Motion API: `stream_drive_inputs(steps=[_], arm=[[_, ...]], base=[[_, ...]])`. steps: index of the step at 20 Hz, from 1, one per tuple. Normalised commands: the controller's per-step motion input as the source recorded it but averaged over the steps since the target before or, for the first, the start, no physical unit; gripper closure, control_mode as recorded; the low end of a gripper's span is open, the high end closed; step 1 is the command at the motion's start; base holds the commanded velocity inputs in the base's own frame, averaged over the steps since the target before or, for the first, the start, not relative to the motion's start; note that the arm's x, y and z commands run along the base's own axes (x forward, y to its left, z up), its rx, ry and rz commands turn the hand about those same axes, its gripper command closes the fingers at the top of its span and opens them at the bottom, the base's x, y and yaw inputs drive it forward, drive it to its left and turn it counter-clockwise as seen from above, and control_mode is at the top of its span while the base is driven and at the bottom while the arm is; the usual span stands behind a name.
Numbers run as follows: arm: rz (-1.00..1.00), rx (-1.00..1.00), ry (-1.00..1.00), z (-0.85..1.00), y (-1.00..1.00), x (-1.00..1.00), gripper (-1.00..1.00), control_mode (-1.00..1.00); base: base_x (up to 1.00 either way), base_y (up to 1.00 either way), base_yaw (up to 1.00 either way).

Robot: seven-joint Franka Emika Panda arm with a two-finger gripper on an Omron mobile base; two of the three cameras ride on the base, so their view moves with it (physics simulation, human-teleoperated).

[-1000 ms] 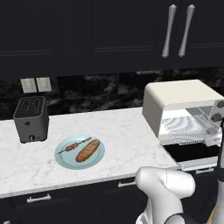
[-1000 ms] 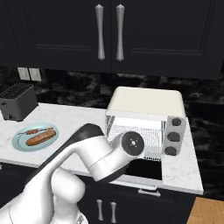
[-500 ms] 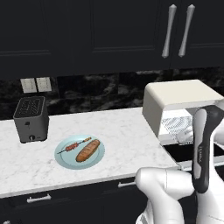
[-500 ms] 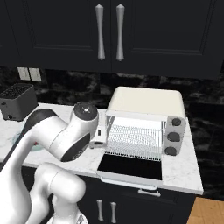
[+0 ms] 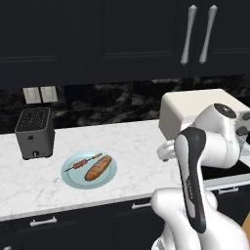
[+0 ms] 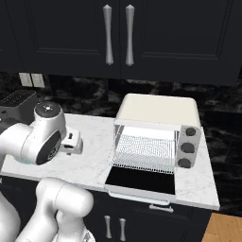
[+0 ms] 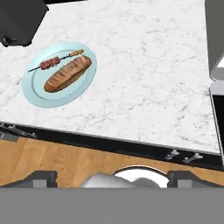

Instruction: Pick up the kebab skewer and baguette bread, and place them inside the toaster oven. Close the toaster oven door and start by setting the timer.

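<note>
1. Left base view: showed a pale blue plate (image 5: 89, 170) on the white marble counter (image 5: 127, 146), just in front and to the right of a small dark slot toaster (image 5: 34, 133).
2. Saw the kebab skewer (image 5: 88, 162) and the baguette bread (image 5: 97, 167) side by side on that plate, skewer toward the wall, bread toward the counter's front edge, close enough that contact could not be ruled out.
3. Placed the gripper (image 5: 166, 151) above the counter between plate and toaster oven (image 6: 158, 130), well apart from both foods, with nothing held.
4. Fingers stood spread wide (tips barely visible at the bottom of the hand view), empty.
5. Right base view: showed the toaster oven door (image 6: 141, 182) folded down flat and the wire rack (image 6: 146, 150) bare, so neither food was inside yet.
6. Judged the task at its very start, with the reach to the plate not yet made.
7. Risk: pinching the thin skewer could nudge the bread lying right beside it, or trap both together, because so little gap separated them.
8. Risk: a slim stick could slip or twist between the fingers if gripped off-centre.
9. Risk: the lowered door jutted out past the counter edge, so a low swing back toward the oven could strike it.
</note>
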Motion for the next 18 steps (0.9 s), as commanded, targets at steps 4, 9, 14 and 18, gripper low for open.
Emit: stream_drive_inputs(steps=[4,9,14,18], arm=[[-0.19,0.0,0.04,0.0,1.0,0.3,-1.0,-1.0],[-0.21,0.0,0.11,-0.1,1.0,0.33,-1.0,-1.0],[-0.17,0.0,0.17,-0.38,1.0,0.44,-1.0,-1.0],[-0.13,0.0,0.17,-0.5,0.7,0.43,-1.0,-1.0]], base=[[0.0,0.0,0.0],[0.0,0.0,0.0],[0.0,0.0,0.0],[0.0,0.0,0.0]])
